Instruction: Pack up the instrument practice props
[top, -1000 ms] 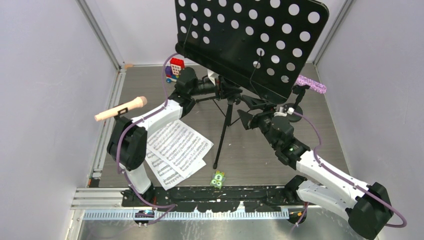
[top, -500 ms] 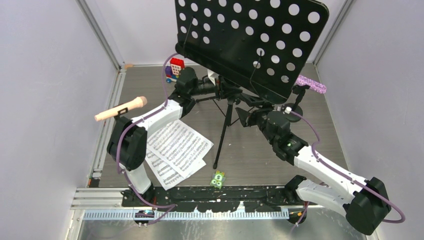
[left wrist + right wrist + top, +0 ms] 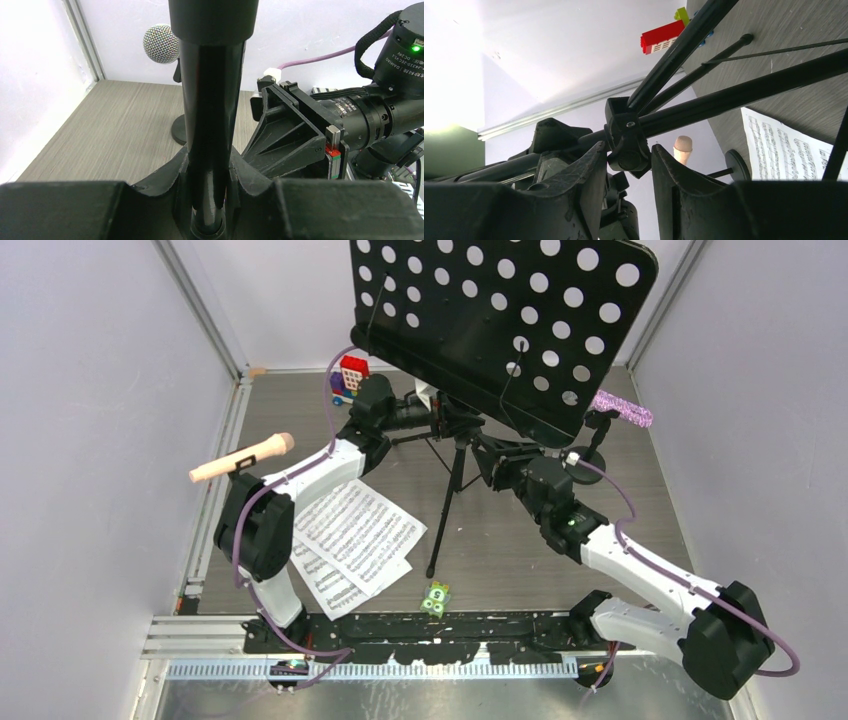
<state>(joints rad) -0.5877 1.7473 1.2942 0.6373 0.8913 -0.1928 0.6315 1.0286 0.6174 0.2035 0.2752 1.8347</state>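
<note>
**Where both arms meet the music stand**

While the black perforated metal music stand with tripod legs (image 3: 500,320) stands upright in the middle of the grey wood-grain counter (image 3: 520,560), I have an arm on each side of it, under its desk. My left end effector (image 3: 210,185) is clamped narrow around the stand's round black pole (image 3: 212,100), which fills the gap between the fingers. My right end effector (image 3: 626,155) straddles the black leg hub (image 3: 626,145), where the tripod struts join. Its jaws are drawn in close on both sides of the hub, but I cannot tell whether they press on it or stand just off it.

Two white sheet-music pages (image 3: 355,530) lie overlapped on the counter left of the stand, between its front leg and my left arm. The pink microphone (image 3: 245,457) sits raised and tilted, well to the stand's left; my arm hides its mount. The purple-glitter microphone (image 3: 623,407) is just right of the stand's desk, on a short black mount with a round base (image 3: 590,455).

Behind the stand, on its left, sits the red-and-blue toy brick vehicle (image 3: 350,375). The small green square piece with round dots (image 3: 436,597) lies near the stand's front foot.
</note>
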